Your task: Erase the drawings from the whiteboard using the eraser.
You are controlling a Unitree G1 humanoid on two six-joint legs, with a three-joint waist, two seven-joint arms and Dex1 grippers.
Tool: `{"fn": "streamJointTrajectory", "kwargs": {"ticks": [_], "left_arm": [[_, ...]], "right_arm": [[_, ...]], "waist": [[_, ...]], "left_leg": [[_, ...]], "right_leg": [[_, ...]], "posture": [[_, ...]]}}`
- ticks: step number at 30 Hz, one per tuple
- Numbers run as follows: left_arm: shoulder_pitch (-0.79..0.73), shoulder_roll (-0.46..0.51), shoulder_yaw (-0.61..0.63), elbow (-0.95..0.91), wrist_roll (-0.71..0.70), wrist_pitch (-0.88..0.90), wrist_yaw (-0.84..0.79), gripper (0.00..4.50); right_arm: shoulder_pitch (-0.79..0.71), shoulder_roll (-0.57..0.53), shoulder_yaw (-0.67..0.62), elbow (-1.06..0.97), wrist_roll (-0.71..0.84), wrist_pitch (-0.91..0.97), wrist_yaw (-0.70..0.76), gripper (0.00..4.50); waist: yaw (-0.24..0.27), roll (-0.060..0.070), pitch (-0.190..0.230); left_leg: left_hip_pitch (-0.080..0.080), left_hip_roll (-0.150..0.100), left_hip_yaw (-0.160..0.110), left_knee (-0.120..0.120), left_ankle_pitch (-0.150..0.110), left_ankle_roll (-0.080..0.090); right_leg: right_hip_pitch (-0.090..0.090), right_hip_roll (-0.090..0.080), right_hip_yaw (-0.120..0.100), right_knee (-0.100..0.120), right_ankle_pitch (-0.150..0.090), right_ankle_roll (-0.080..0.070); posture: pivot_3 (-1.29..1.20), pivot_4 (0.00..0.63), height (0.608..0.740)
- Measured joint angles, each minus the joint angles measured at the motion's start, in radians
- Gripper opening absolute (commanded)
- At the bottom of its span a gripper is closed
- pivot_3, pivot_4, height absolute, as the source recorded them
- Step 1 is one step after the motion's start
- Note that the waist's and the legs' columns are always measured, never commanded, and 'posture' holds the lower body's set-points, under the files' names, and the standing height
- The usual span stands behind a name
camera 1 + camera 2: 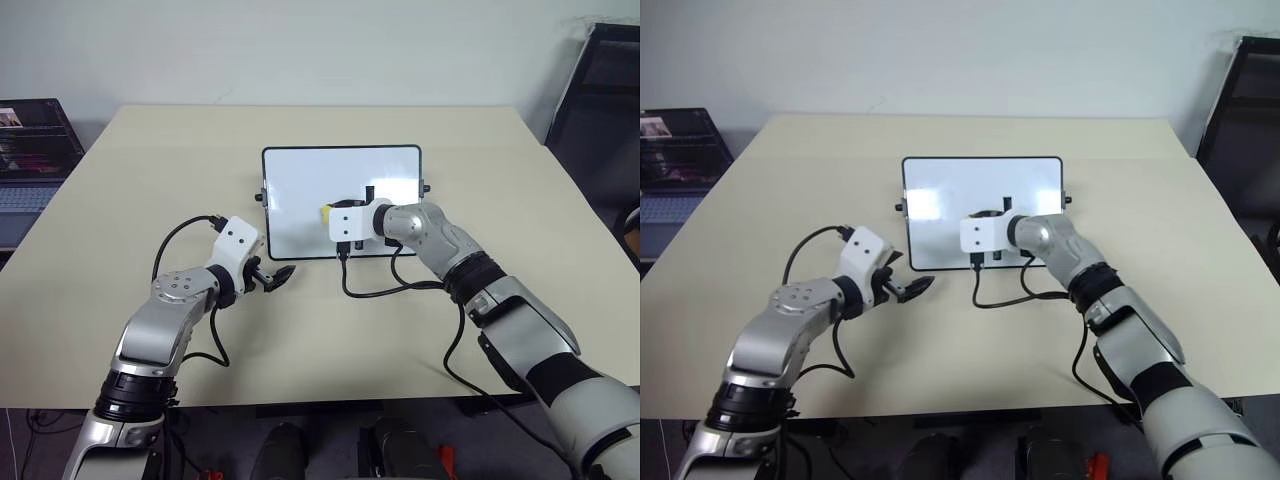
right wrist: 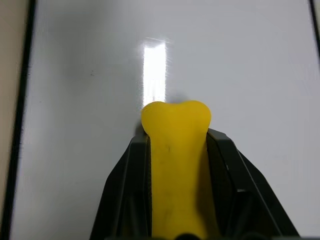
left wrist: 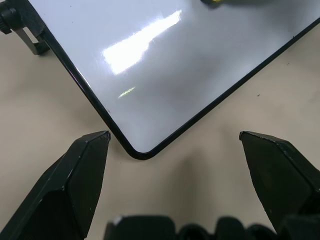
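Yellow eraser (image 2: pixel 175 165) squeezed tight in right gripper (image 2: pixel 176 131), pressed to whiteboard (image 1: pixel 300 190) just ahead for wiping; left gripper (image 3: pixel 175 137) wide open, empty, near board corner.

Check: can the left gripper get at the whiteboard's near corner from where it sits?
Probably yes. The left gripper is open, facing the whiteboard corner, with bare table between them.

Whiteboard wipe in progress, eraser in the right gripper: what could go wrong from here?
The whiteboard seems to stand tilted on small side knobs; the left gripper is open short of its near corner, not clamping it, so wiping pressure might slide the board. The eraser sticks out past the right gripper and could twist. A loose cable might snag.
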Motion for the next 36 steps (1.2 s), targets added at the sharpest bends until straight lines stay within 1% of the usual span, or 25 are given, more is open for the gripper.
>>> {"fn": "streamJointTrajectory", "kwargs": {"ticks": [3, 7, 11, 16, 19, 22, 25, 30, 33, 35, 36], "left_arm": [[0.0, -0.001, 0.0, 0.007, 0.0, -0.003, -0.003, 4.5], [-0.001, -0.001, -0.001, 0.02, 0.001, -0.011, -0.006, 4.5], [-0.001, -0.003, -0.001, 0.02, 0.001, -0.014, -0.006, 4.5], [-0.001, -0.008, -0.001, 0.02, 0.001, -0.015, -0.006, 4.5], [-0.003, -0.011, -0.001, 0.022, 0.001, -0.017, -0.007, 4.5], [-0.008, -0.013, -0.002, 0.032, 0.001, -0.019, -0.007, 4.5], [-0.014, -0.022, -0.002, 0.042, 0.001, -0.02, -0.007, 4.5], [-0.029, -0.032, -0.007, 0.042, 0.002, -0.033, -0.008, 4.5], [-0.05, -0.04, -0.008, 0.042, 0.001, -0.045, -0.009, 4.5], [-0.056, -0.045, -0.009, 0.039, -0.001, -0.064, -0.019, 4.5], [-0.061, -0.053, -0.01, 0.029, -0.012, -0.071, -0.035, 4.5]], "right_arm": [[-0.002, 0.0, -0.025, 0.005, 0.011, 0.016, -0.024, 1.12], [0.003, 0.004, -0.031, -0.01, 0.026, 0.024, 0.014, 1.12], [0.029, 0.041, -0.018, -0.034, 0.028, 0.033, 0.05, 1.12], [0.051, 0.068, -0.013, -0.052, 0.028, 0.045, 0.06, 1.12], [0.055, 0.058, -0.013, -0.065, 0.028, 0.059, 0.068, 1.12], [0.079, 0.012, -0.017, -0.106, 0.028, 0.059, 0.071, 1.12], [0.126, -0.041, -0.032, -0.168, 0.03, 0.065, 0.076, 1.12], [0.248, -0.116, -0.093, -0.311, 0.071, 0.112, 0.094, 1.12], [0.342, -0.108, -0.168, -0.428, 0.146, 0.207, 0.103, 1.12], [0.407, -0.075, -0.236, -0.544, 0.229, 0.304, 0.111, 1.12], [0.444, -0.052, -0.283, -0.633, 0.284, 0.373, 0.112, 1.12]], "waist": [[0.0, 0.0, 0.0], [-0.001, 0.0, 0.0], [-0.004, 0.0, 0.0], [-0.006, 0.0, 0.0], [-0.005, 0.0, 0.0], [0.003, 0.0, 0.0], [0.01, 0.0, 0.0], [0.011, 0.0, 0.0], [0.008, 0.0, 0.0], [0.007, 0.0, 0.0], [0.006, 0.0, 0.0]], "left_leg": [[0.0, 0.0, 0.0, 0.0, 0.0, 0.0], [0.0, 0.0, 0.0, -0.001, 0.0, 0.0], [0.0, 0.0, 0.001, -0.001, 0.0, 0.0], [-0.001, 0.0, 0.001, -0.001, 0.0, 0.0], [-0.001, 0.0, 0.001, -0.001, 0.0, 0.0], [-0.001, 0.0, 0.0, -0.001, 0.0, 0.0], [-0.001, -0.001, -0.001, -0.001, 0.0, 0.0], [-0.001, 0.0, -0.001, -0.001, 0.0, 0.0], [-0.001, 0.0, -0.001, -0.001, 0.0, 0.0], [-0.002, 0.0, 0.0, -0.001, 0.0, 0.0], [-0.003, 0.0, 0.0, -0.002, 0.0, 0.0]], "right_leg": [[0.0, 0.0, 0.0, 0.0, 0.0, 0.0], [0.0, 0.0, 0.0, 0.0, 0.0, 0.0], [-0.001, 0.0, 0.001, -0.001, 0.0, 0.0], [-0.001, 0.0, 0.0, -0.001, 0.0, 0.0], [-0.001, 0.0, 0.0, -0.001, 0.0, 0.0], [-0.001, 0.0, -0.001, -0.001, 0.0, 0.0], [0.001, 0.0, -0.001, -0.002, 0.0, 0.0], [0.001, 0.0, -0.001, -0.002, 0.0, 0.0], [0.0, 0.0, -0.001, -0.002, 0.0, 0.0], [-0.001, 0.0, 0.0, -0.002, 0.0, 0.0], [-0.002, 0.0, 0.0, -0.002, 0.0, 0.0]], "posture": [[0.0, 0.15, 0.74], [0.0, 0.15, 0.74], [0.0, 0.15, 0.74], [0.0, 0.15, 0.74], [0.0, 0.15, 0.74], [0.0, 0.15, 0.74], [0.0, 0.15, 0.74], [0.0, 0.15, 0.74], [0.0, 0.15, 0.74], [0.0, 0.15, 0.74], [0.0, 0.15, 0.74]]}}
